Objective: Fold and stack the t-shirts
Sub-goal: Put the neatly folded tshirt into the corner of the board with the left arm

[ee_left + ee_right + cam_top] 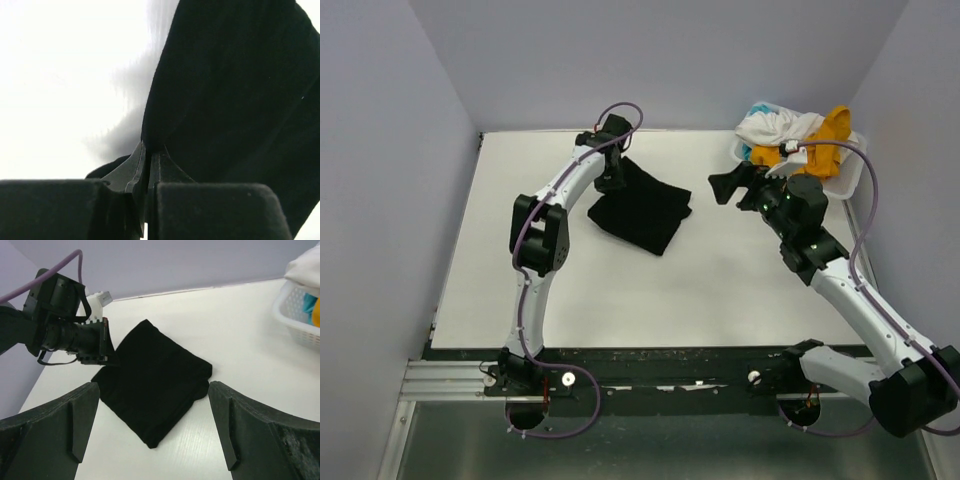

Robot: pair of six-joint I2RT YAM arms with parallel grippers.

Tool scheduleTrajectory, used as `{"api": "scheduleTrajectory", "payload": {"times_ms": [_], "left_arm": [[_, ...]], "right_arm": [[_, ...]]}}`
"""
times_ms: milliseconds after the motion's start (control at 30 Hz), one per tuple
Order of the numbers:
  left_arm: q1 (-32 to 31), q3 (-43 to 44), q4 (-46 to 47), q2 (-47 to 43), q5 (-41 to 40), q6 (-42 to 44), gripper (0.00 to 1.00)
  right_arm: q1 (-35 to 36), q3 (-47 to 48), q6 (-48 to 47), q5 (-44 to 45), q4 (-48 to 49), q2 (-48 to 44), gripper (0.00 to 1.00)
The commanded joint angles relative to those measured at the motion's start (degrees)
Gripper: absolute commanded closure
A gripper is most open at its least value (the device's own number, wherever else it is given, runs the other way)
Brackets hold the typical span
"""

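Left wrist cam shows what the overhead can't: the left gripper is pinched tight on an edge of the black t-shirt, which lies folded on the table. Left arm's stretched far forward. The right gripper hovers wide open and empty near the basket holding the other shirts.

The black shirt is plain, with no print, on a white surface. Far right, a white slotted basket holds a white shirt, a mustard-yellow shirt and a teal shirt. The arms are white with black joints and purple cables. The walls are pale lilac.
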Motion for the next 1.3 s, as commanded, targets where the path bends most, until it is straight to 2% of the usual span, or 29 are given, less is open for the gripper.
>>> {"api": "scheduleTrajectory", "payload": {"times_ms": [0, 233, 300, 400, 533, 633, 733, 833, 1067, 1233, 1267], "left_arm": [[3.9, 11.8, -7.7, 6.9, -5.2, 7.6, 1.0], [13.5, 19.8, -4.2, 8.5, -2.7, 13.2, 1.0], [16.1, 18.9, -0.8, 6.6, 0.8, 15.3, 1.0], [19.9, 16.7, 5.1, 5.3, 1.6, 18.1, 1.0], [25.4, 23.4, 4.3, 9.4, 2.0, 22.5, 1.0], [27.8, 23.8, 7.6, 10.6, 2.3, 24.8, 1.0], [31.0, 26.8, 9.6, 11.4, 11.7, 22.3, 1.0], [32.9, 26.3, 13.9, 10.4, 15.4, 22.4, 1.0], [33.4, 28.3, 18.3, 12.1, 15.0, 26.0, 1.0], [33.5, 26.8, 19.9, 11.5, 10.8, 27.8, 1.0], [33.5, 26.1, 20.4, 11.1, 9.6, 28.1, 0.95]], "right_arm": [[-0.2, -0.9, -2.8, 6.9, -1.9, -1.8, 0.0], [-0.2, -2.2, -3.4, 11.3, -1.1, -4.1, 0.0], [-0.2, -2.6, -3.4, 11.2, -0.1, -4.1, 0.0], [-0.2, -2.8, -3.4, 11.0, -0.2, -3.8, 0.0], [-0.2, -4.1, -1.9, 11.4, 0.4, -3.2, 0.0], [-0.2, -6.0, -1.1, 11.0, 2.5, -3.0, 0.0], [-0.2, -6.8, -1.2, 11.3, 3.1, -2.2, 0.0], [-0.2, -6.5, -1.0, 12.3, 1.8, -1.4, 0.0], [-0.2, -6.5, -0.1, 14.0, 1.6, 0.2, 0.0], [-0.2, -5.7, 0.1, 13.5, 1.9, 1.4, 0.0], [-0.2, -5.6, 0.2, 13.5, 1.9, 1.7, 0.0]]}}
